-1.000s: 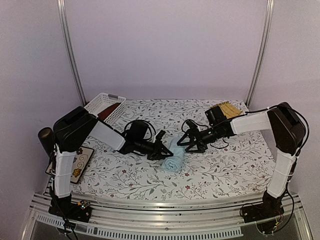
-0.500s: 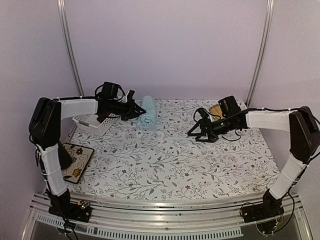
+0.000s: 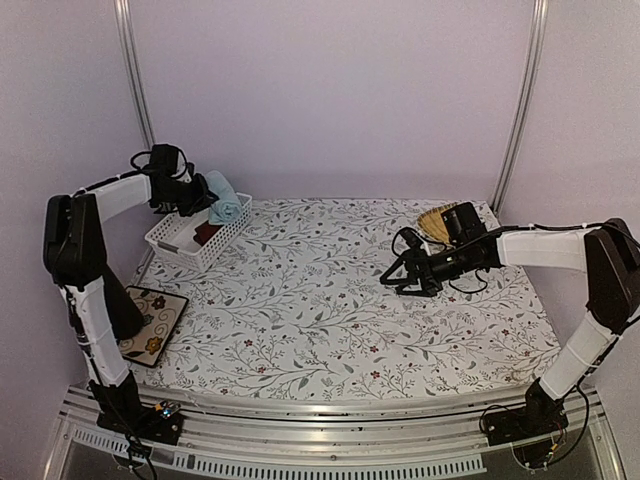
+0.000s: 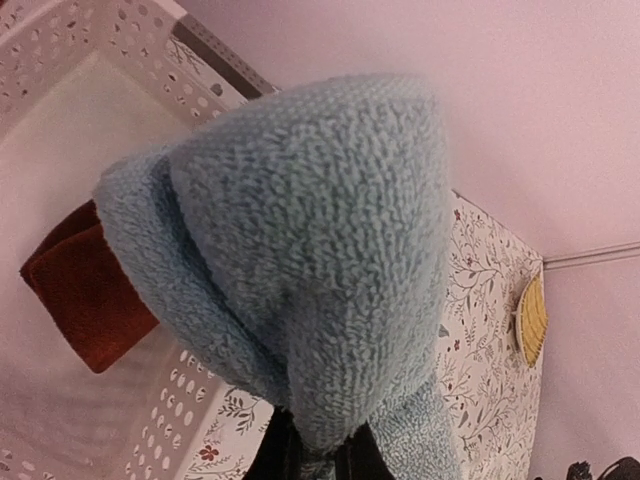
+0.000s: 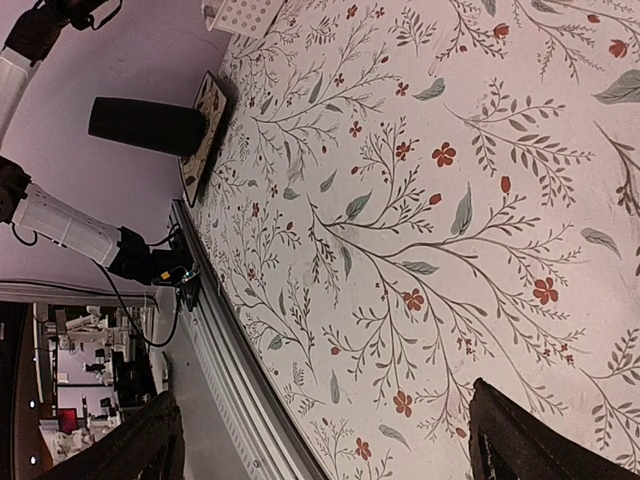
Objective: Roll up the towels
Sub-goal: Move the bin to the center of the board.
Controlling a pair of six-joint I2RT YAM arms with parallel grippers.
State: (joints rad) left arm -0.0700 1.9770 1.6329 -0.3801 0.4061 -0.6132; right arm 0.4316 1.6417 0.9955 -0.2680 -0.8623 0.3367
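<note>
Step in hand is judged to be the stowing of the rolled blue towel (image 3: pixel 224 205). It is held aloft by the left gripper (image 3: pixel 203 200) at the far left of the table (image 3: pixel 330 330), above the far end of the basket (image 3: pixel 168 238); whether it hangs over the inside or over the rim cannot be told exactly. The left jaws are pressed almost together, pinching the roll by its side, about midway along. In the left wrist view the bulk of the towel stands out beyond the fingertips and fills most of the frame, with a layered edge showing on its left side. The red towel (image 3: pixel 207 233) is seen lying inside the basket, below the blue one and apart from it, as a compact dark block; how well it is rolled cannot be made out. The right gripper (image 3: pixel 403 272) hovers low over the right half of the table, near the yellow straw item, its jaws spread wide with nothing between them. For the next move, the roll would need to be lowered into the free space beside the red towel before the left jaws are opened, as a release from height is judged likely to loosen it or land it on the rim. With that done, the task would be judged nearly complete.
</note>
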